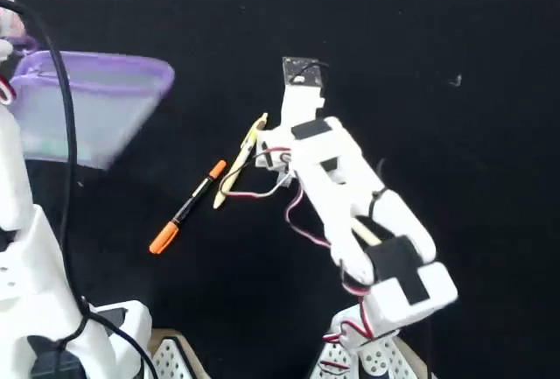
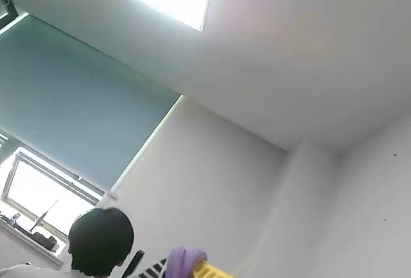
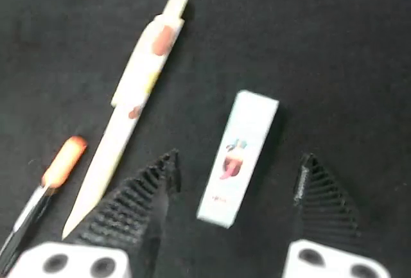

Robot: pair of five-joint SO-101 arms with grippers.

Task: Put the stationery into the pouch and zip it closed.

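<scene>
**Right wrist view.** The right gripper (image 3: pixel 239 161) is hanging released. Its toothed black jaws are spreading wide to either side of a small white box (image 3: pixel 239 138), which is lying flat on the black table (image 3: pixel 334 47). Neither jaw is touching the box, and nothing is being grasped. A cream pen (image 3: pixel 138 85) is lying toward the upper left of the frame, its lower end just beside one jaw. The tip of an orange marker (image 3: pixel 61 162) is showing at the left edge.

**High view.** The right arm (image 1: pixel 350 195) is stretching from the lower centre toward mid-frame. The pen (image 1: pixel 241 160) and the marker (image 1: pixel 186 208) are lying close together to its left. The purple pouch (image 1: pixel 92 108) is being held raised at the upper left, in the left gripper.

**Left wrist view.** A purple scrap (image 2: pixel 186 262) at the lower edge is possibly the pouch. The left gripper is clenched.
</scene>
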